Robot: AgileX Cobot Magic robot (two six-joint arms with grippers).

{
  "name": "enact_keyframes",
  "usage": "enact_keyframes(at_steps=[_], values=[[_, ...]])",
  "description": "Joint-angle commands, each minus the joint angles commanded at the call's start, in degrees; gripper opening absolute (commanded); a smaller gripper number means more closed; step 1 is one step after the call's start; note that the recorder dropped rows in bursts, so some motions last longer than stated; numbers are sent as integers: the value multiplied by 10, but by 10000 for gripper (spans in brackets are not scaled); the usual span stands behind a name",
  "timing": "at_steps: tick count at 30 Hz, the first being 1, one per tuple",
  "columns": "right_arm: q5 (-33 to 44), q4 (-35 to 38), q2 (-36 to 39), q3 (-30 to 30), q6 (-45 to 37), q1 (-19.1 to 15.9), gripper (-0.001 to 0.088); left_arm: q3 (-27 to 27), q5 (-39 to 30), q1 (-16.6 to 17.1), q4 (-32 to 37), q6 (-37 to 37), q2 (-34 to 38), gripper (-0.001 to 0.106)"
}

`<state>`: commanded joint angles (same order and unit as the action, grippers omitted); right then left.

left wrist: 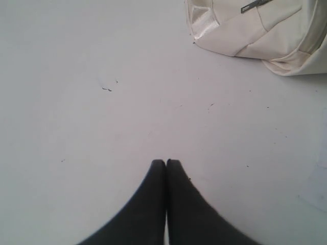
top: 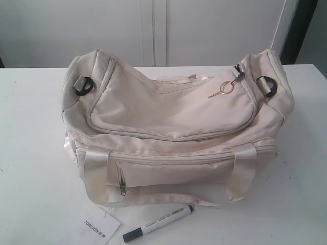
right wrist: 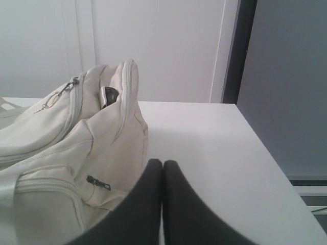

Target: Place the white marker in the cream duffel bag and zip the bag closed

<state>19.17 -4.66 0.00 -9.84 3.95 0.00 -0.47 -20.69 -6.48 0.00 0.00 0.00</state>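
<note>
Lying on the white table (top: 30,168) just before the cream duffel bag (top: 168,117), the white marker (top: 158,223) is free to pick | bag top appears zipped, likely needs opening first | left gripper (left wrist: 166,162), right gripper (right wrist: 162,162): jaws together, empty, off the bag

- Centred on the white tabletop (top: 30,153): cream duffel bag (top: 173,127), gold ring zipper pull (top: 228,88) near its right end.
- Near the front edge, just before the bag: white marker (top: 158,223), dark cap leftward.
- Beside the cap: white paper tag (top: 99,227).
</note>
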Motion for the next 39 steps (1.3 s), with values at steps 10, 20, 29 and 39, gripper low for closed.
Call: enact_keyframes(at_steps=[10,20,29,39], values=[[0,0,0,0,0,0,0,0,0,0,0,0,0,0],[-2,0,0,0,0,0,0,0,0,0,0,0,0,0],[-69,0,0,0,0,0,0,0,0,0,0,0,0,0],[-122,0,0,0,0,0,0,0,0,0,0,0,0,0]])
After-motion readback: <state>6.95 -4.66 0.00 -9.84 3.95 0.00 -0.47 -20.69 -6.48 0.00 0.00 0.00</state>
